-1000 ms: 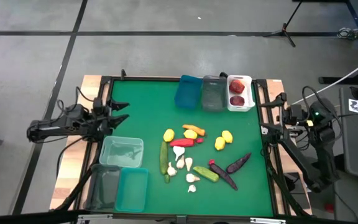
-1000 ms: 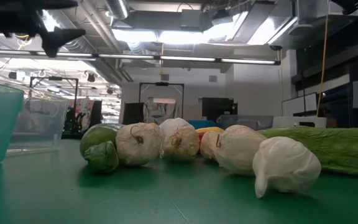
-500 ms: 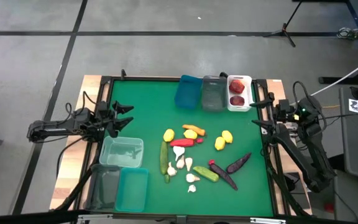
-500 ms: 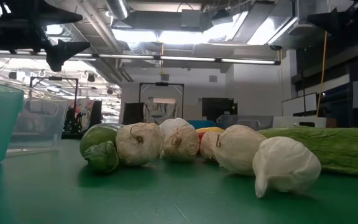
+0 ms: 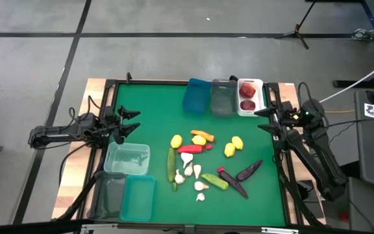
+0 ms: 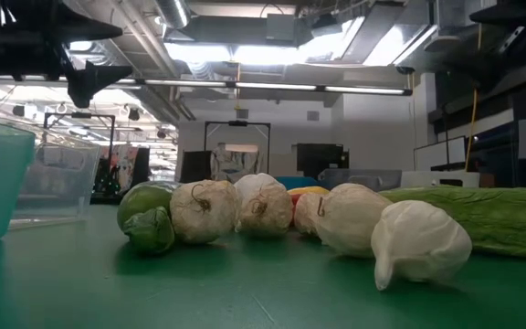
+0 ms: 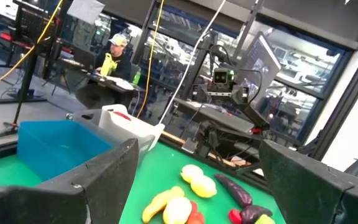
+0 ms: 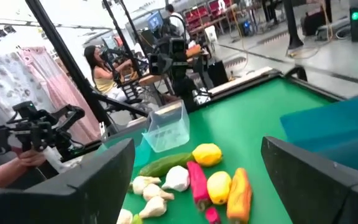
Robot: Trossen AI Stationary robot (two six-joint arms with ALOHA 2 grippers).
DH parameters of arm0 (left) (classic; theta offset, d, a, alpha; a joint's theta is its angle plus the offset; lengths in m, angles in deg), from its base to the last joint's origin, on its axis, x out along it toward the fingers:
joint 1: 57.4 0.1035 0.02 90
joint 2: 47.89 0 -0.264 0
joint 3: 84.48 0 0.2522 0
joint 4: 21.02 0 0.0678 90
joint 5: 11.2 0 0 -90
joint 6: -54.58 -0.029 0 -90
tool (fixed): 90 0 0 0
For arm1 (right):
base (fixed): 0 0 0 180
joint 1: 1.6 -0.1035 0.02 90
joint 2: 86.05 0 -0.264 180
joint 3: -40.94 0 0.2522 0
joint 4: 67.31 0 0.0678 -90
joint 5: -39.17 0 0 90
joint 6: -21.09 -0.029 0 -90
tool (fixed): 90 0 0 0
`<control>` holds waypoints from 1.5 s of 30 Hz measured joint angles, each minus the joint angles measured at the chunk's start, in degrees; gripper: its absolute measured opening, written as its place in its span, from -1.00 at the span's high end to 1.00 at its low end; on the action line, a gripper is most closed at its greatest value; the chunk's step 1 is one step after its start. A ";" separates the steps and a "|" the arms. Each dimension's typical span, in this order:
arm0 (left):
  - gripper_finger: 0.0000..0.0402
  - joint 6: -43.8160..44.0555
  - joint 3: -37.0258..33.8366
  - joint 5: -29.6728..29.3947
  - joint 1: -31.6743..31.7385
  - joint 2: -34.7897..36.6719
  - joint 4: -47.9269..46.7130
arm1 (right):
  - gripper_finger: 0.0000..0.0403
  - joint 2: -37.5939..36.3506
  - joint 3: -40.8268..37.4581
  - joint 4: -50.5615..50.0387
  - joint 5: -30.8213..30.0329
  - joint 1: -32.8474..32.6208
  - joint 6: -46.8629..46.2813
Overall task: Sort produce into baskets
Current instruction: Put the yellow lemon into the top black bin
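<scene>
Loose produce lies mid-table: yellow lemons (image 5: 176, 140) (image 5: 234, 146), an orange carrot (image 5: 202, 134), a red pepper (image 5: 194, 148), a long green cucumber (image 5: 171, 164), white garlic (image 5: 187, 158) and dark purple eggplants (image 5: 249, 170). Two red apples (image 5: 247, 96) lie in the white basket (image 5: 260, 97). The blue basket (image 5: 197, 96) and the grey basket (image 5: 223, 96) stand beside it at the far edge. My left gripper (image 5: 130, 122) is open and empty above the table's left edge, fingers level (image 7: 197, 149). My right gripper (image 5: 265, 120) is open and empty above the right edge (image 8: 197, 146).
A pale clear basket (image 5: 127, 159), a dark clear basket (image 5: 109, 195) and a teal basket (image 5: 138, 198) stand at the near left. Bare green table (image 5: 154, 110) lies between the far baskets and the produce. People sit in the room beyond the table (image 8: 104, 65).
My right gripper has gone from outside the table's right edge toward the table's left, and now reaches over the right edge near the white basket. My left gripper has gone a little toward the table's right and near edge. Both have stayed open; no produce has moved.
</scene>
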 joint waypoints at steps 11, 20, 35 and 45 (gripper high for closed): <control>-0.64 -0.22 -0.02 -0.22 -0.08 -0.01 -3.88 | -0.73 -0.50 -0.34 2.60 -0.12 -0.01 1.63; -0.64 -0.19 -0.04 -2.87 -0.06 -0.01 -4.00 | -0.73 -5.06 -8.59 18.44 -3.62 -4.93 -12.70; -0.64 0.72 -0.04 -4.96 -0.06 -0.01 -3.91 | -0.73 2.10 -12.20 27.76 -34.59 -43.17 -7.70; -0.64 0.85 -0.04 -4.94 -0.06 -0.01 -3.97 | -0.73 16.01 -11.93 31.65 -51.46 -56.21 5.28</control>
